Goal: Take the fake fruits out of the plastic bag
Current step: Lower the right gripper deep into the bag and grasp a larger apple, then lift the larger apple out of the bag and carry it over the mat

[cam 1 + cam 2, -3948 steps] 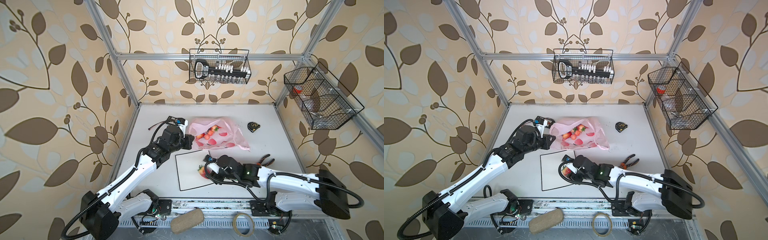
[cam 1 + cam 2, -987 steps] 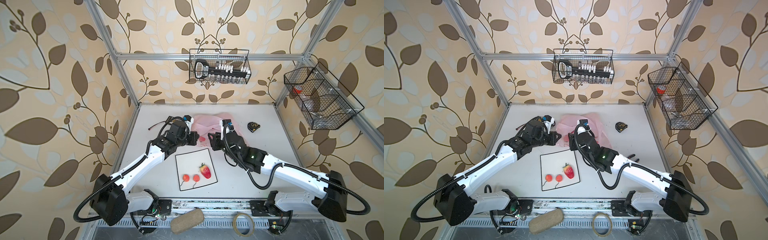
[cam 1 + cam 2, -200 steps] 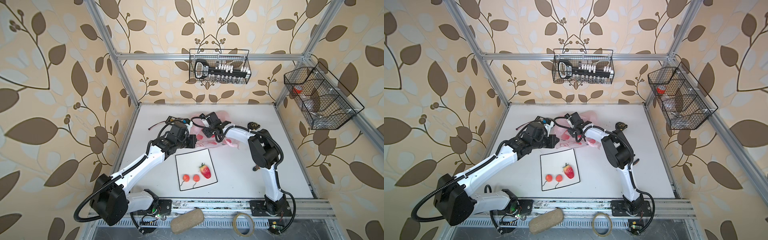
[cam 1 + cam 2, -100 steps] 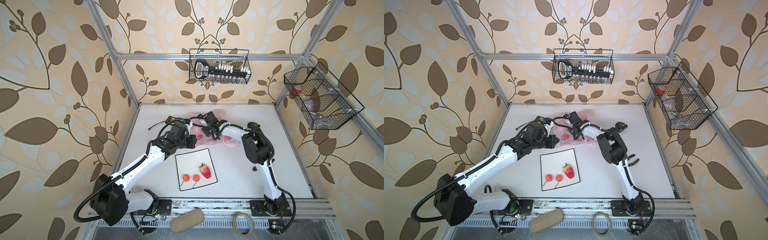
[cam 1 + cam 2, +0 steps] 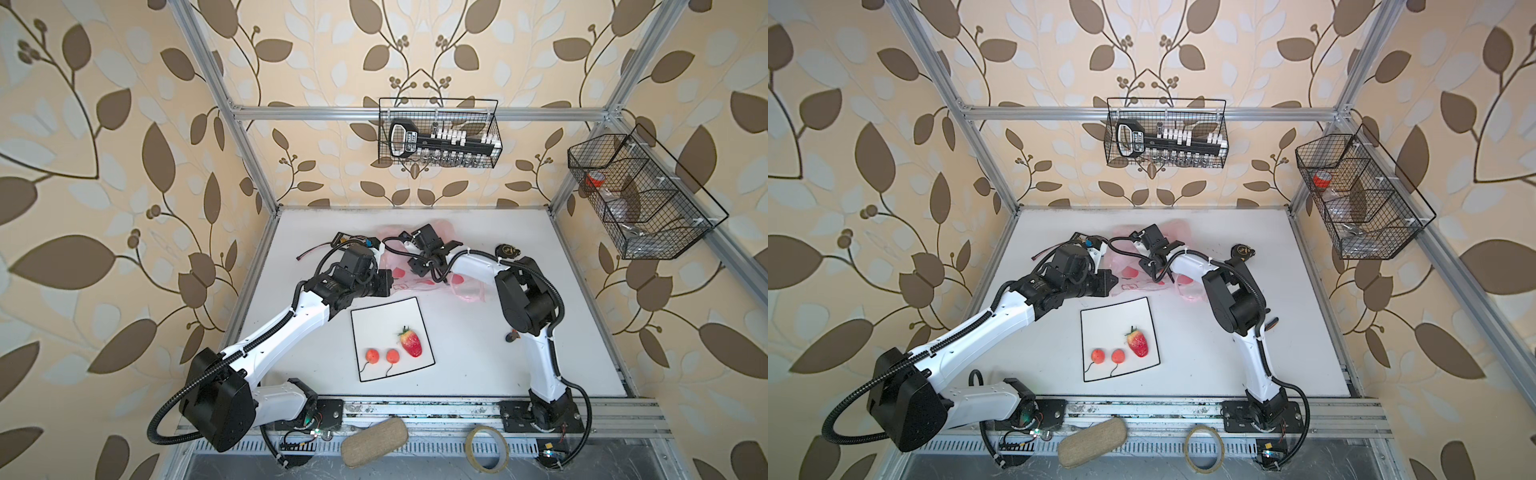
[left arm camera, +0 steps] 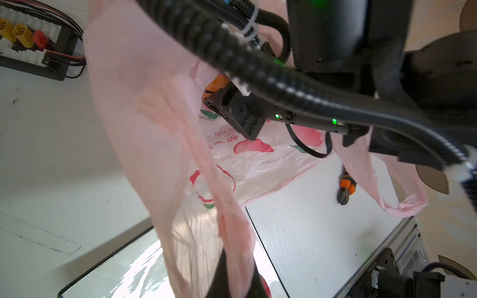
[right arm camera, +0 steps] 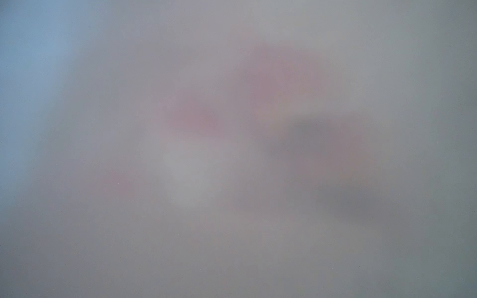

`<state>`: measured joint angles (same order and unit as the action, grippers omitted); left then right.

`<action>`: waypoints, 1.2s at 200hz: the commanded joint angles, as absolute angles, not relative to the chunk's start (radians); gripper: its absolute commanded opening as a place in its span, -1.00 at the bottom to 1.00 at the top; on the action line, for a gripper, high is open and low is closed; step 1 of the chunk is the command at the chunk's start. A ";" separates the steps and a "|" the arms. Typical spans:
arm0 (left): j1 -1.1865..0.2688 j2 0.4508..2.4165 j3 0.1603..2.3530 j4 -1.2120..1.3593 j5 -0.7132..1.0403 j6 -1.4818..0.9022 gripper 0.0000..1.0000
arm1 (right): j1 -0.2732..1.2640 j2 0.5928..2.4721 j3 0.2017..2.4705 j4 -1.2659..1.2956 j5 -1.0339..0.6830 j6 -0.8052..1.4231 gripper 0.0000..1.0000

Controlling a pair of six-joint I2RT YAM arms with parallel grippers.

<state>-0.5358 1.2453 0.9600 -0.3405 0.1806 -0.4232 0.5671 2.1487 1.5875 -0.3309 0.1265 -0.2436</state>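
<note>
Pink plastic bag (image 6: 144,103) sits pinched in the left tool (image 6: 236,276).

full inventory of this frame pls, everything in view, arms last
plastic bag: 1, pink with red peach prints, back centre of table
mat: 1, white with black edge, front centre
strawberry: 1, red with green cap, on mat
stemmed balls: 2, orange-red, on mat beside strawberry
pliers: 1, orange handles, table, by right arm
small round object: 1, black, back right
connector board: 1, black with coloured plugs, left of bag
back-wall basket: 1, black wire
right-wall basket: 1, black wire
pad: 1, tan, front rail
tape roll: 1, tan, front rail
left pincer: black, shut on plastic bag
right pincer: black, at bag, state unclear
</note>
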 commanded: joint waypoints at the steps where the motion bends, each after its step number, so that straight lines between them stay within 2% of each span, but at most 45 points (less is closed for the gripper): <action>1: -0.534 1.215 0.997 -0.311 0.153 -0.422 -1.00 | 0.568 2.029 1.518 -0.358 0.041 -0.229 -0.41; 59: -0.534 1.216 0.997 -0.301 0.128 -0.434 -1.00 | 0.574 1.809 1.351 -0.406 -0.064 -0.220 -0.42; 137: -0.534 1.224 0.999 -0.285 0.094 -0.445 -1.00 | 0.605 1.602 1.280 -0.513 -0.233 -0.239 -0.42; 166: -0.534 1.227 1.002 -0.285 0.087 -0.445 -1.00 | 0.712 1.532 1.239 -0.512 -0.228 -0.301 -0.42; 199: -0.533 1.227 1.008 -0.288 0.071 -0.443 -1.00 | 0.889 1.458 1.130 -0.398 -0.184 -0.351 -0.41; 240: -0.532 1.221 1.007 -0.293 0.061 -0.443 -1.00 | 1.025 1.529 1.070 -0.294 -0.104 -0.341 -0.41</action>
<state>-0.5358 1.2453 0.9638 -0.3103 0.0917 -0.4320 0.9867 1.4773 1.0889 -0.3691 -0.1669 -0.3294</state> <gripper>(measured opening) 0.047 0.461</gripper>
